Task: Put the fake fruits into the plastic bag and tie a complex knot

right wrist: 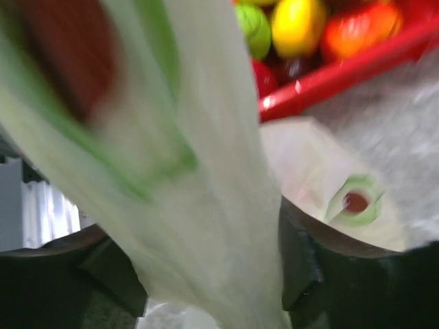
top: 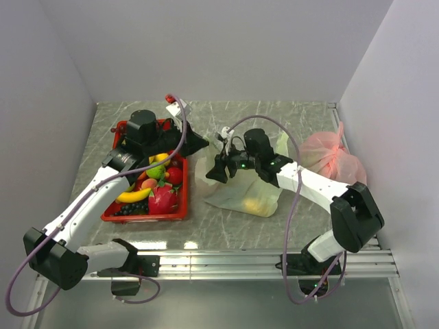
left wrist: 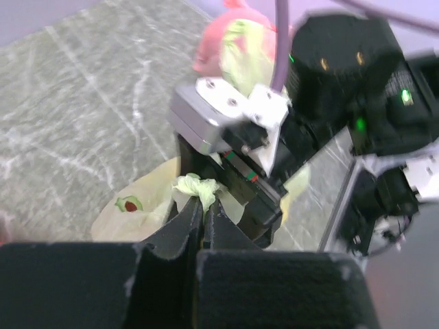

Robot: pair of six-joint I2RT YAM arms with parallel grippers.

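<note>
My left gripper (top: 203, 144) is out past the red basket (top: 147, 217), tip at the top of the plastic bag (top: 236, 195). My right gripper (top: 214, 173) is just beside it, over the bag's upper left, the two nearly tip to tip. A yellow fruit (top: 257, 204) shows through the bag under my right wrist. Fake fruits (top: 163, 197) fill the basket under my left forearm. The pink bag (top: 333, 157) sits behind my right forearm, well apart from both grippers.
</note>
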